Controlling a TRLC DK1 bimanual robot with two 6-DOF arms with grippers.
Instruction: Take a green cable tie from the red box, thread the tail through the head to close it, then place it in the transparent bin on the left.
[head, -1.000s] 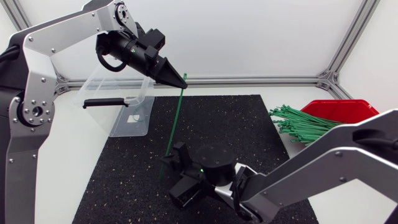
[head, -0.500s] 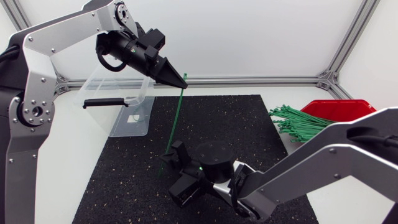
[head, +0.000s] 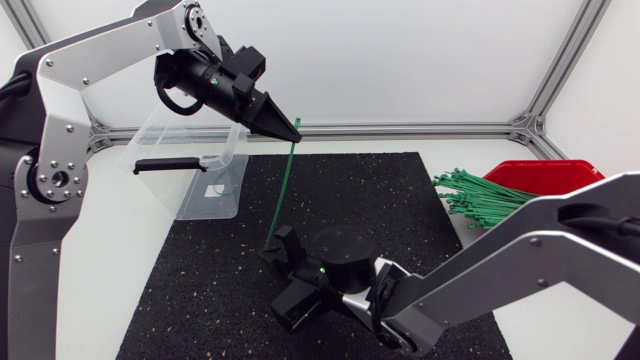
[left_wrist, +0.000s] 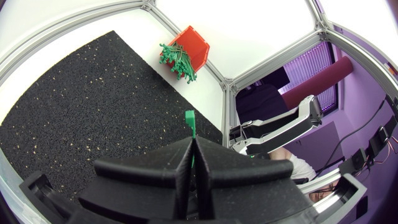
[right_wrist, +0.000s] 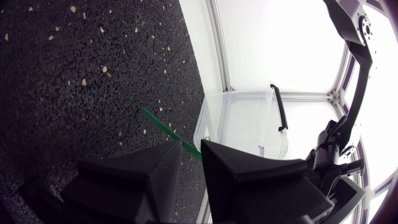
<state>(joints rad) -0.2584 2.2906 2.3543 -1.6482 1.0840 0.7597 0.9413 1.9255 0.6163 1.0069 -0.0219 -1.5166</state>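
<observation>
My left gripper (head: 288, 127) is held high over the mat's far left part, shut on a green cable tie (head: 281, 190) near its head. The head (left_wrist: 190, 121) sticks out past the closed fingertips. The tie hangs almost straight down to the mat. My right gripper (head: 274, 256) is held low over the mat at the tie's lower end. In the right wrist view the tail (right_wrist: 163, 126) runs into the narrow gap between the two fingers (right_wrist: 231, 163), which still stand slightly apart. The red box (head: 546, 177) is at the far right. The transparent bin (head: 196, 166) stands at the left.
A loose bundle of green cable ties (head: 484, 199) spills from the red box onto the table. A black speckled mat (head: 360, 195) covers the middle of the table. The bin has a black handle (head: 170, 165).
The right gripper's fingers have drawn closer together around the tie's lower end, and the right arm shifted slightly. The left arm and the tie have kept still.
</observation>
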